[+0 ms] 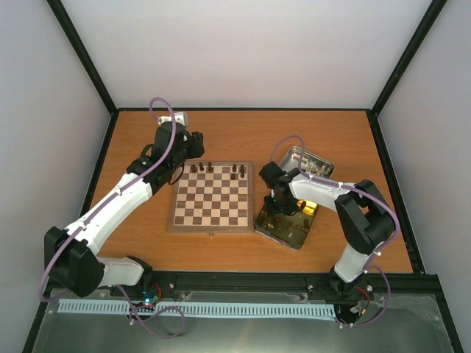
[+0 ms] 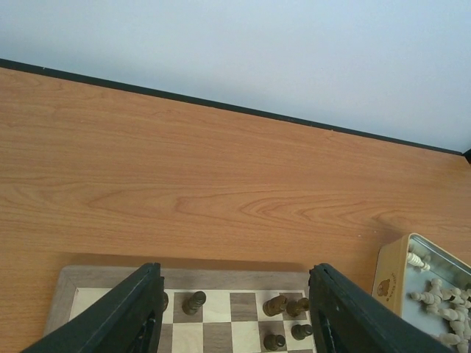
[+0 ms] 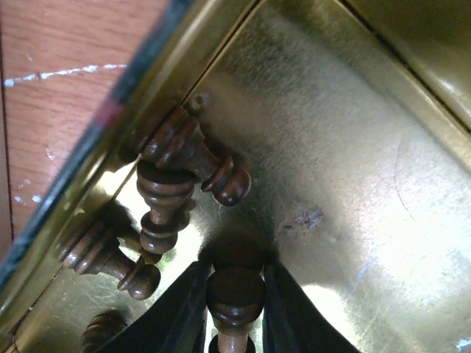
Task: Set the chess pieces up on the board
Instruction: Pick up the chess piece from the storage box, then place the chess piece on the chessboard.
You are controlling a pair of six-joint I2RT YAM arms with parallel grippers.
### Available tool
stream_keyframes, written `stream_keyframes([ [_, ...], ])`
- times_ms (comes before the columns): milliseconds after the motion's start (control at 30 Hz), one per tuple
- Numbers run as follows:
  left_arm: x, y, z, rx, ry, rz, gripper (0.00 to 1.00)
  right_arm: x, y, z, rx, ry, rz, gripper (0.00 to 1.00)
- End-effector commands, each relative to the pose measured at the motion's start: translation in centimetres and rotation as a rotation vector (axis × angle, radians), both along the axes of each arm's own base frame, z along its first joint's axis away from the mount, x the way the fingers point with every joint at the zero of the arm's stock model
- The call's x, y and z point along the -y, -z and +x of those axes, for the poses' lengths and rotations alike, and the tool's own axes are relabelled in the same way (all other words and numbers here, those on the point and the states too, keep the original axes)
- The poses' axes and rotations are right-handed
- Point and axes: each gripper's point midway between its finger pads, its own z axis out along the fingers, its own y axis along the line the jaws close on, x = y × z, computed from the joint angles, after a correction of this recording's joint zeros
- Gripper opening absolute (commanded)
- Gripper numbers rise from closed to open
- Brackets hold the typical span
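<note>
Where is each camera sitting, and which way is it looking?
Top camera: high behind the arms, looking down on the table, board, gold tin and silver tin; both arms show.
Left wrist camera: on the left arm, looking over the board's far edge toward the back wall; its open fingers show.
Right wrist camera: on the right arm, looking down into the gold tin; its fingers squeeze a dark piece.
Shared: top and left wrist views both show the board.
</note>
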Motion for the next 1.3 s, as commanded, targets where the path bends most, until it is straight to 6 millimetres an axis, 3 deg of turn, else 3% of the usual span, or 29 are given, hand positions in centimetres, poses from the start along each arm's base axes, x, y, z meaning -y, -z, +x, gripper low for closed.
stream_keyframes([
  [0,0.1,-1.5,0.2,0.022,0.017,0.002,0.55,0.0,0.1,1.2,0.022,0.022,-0.01,0.2],
  [233,0.5,-1.3,-0.1,0.013,0.037,-0.012,0.55,-0.9,-0.9,1.7,0.042,0.018,0.094,0.09],
  [467,0.9,-1.2,-0.5,0.005,0.064,-0.036,0.56,-1.2,-4.7,3.4,0.156,0.053,0.287,0.1],
  [633,2.9,-1.3,-1.4,0.018,0.187,-0.079,0.57,-1.4,-8.1,4.4,0.263,0.089,0.371,0.1],
  [767,4.6,-1.4,-3.2,0.045,0.31,-0.15,0.57,-2.5,-12.7,5.8,0.34,0.214,0.536,0.1],
  [900,6.0,-1.7,-5.7,0.09,0.401,-0.211,0.57,-5.6,-19.6,7.8,0.365,0.36,0.844,0.1],
  [1000,7.1,-2.2,-8.1,0.123,0.473,-0.254,0.58,-7.7,-22.7,8.1,0.295,0.455,1.077,0.1],
  [1133,7.9,-2.3,-11.1,0.134,0.552,-0.358,0.62,-9.8,-25.6,7.6,0.255,0.438,1.29,0.1],
  [1267,7.3,-3.7,-13.3,0.173,0.573,-0.498,0.67,-10.8,-29.9,6.7,0.446,0.254,1.386,0.1],
])
